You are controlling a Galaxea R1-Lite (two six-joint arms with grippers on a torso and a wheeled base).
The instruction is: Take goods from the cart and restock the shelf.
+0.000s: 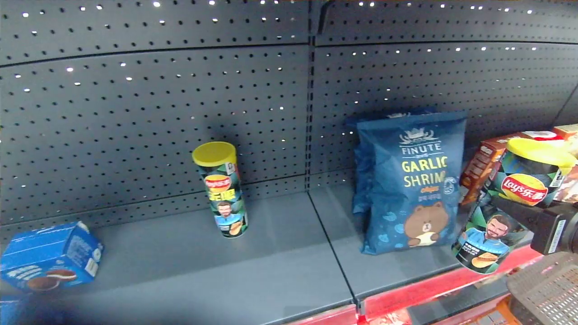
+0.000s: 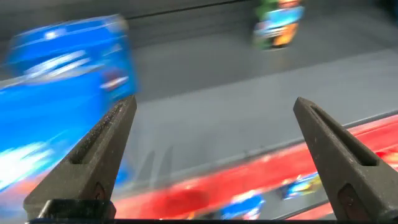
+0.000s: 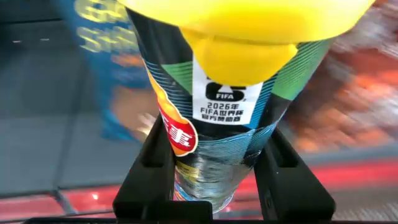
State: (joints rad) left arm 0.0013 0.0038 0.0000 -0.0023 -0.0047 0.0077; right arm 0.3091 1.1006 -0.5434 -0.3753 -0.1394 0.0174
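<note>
My right gripper [image 3: 214,155] is shut on a yellow-lidded chips can [image 1: 510,207], holding it tilted at the right front of the grey shelf [image 1: 280,271]; up close the chips can [image 3: 224,118] sits between both fingers. A second, matching can [image 1: 222,189] stands upright mid-shelf near the pegboard. My left gripper [image 2: 214,115] is open with nothing between its fingers, next to a blue cookie box [image 2: 62,99] above the shelf's front edge. That blue cookie box [image 1: 49,257] lies at the shelf's far left.
Blue garlic shrimp chip bags [image 1: 411,180] stand right of the shelf divider, just left of the held can. Boxed snacks [image 1: 485,164] crowd the far right. A red price rail [image 1: 433,289] lines the shelf front. A perforated basket corner [image 1: 546,293] sits lower right.
</note>
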